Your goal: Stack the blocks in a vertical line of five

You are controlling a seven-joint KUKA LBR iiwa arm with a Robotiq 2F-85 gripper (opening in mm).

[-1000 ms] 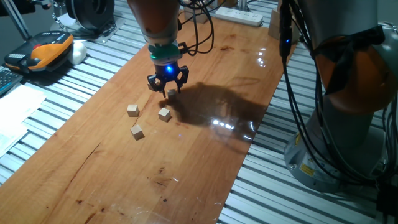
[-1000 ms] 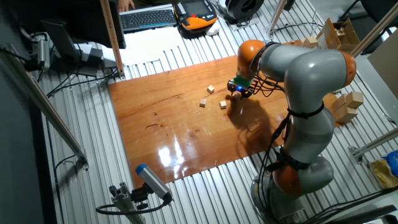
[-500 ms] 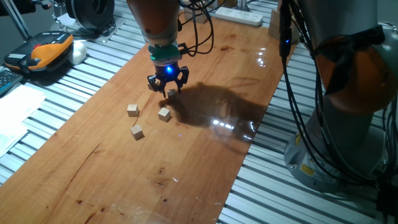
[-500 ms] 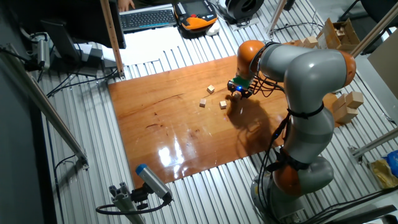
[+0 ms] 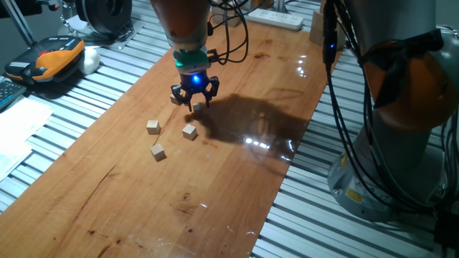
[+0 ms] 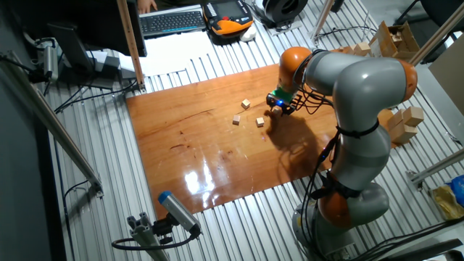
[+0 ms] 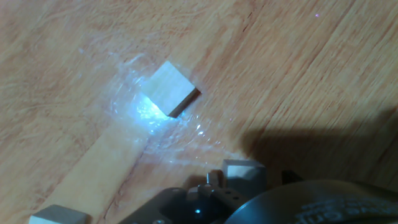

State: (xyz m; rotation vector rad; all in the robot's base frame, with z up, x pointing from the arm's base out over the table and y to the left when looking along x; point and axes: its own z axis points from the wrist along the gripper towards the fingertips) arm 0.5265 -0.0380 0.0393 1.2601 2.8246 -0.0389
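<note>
Jaws stand apart on the gripper (image 5: 193,101), low over a block (image 7: 168,88); centre on it, square the fingers to its faces, ignoring the cube (image 5: 189,131) at six o'clock.

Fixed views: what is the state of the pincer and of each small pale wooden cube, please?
Pincer: looks open, low over the table, holding nothing.
Small pale wooden cube under the pincer: on the table, not gripped.
Middle cube: lying single, unstacked.
Left-edge cube: lying single, unstacked.
Nearest cube: lying single, unstacked.

Wooden tabletop (image 5: 237,172) with scattered small blocks (image 5: 189,131)
</note>
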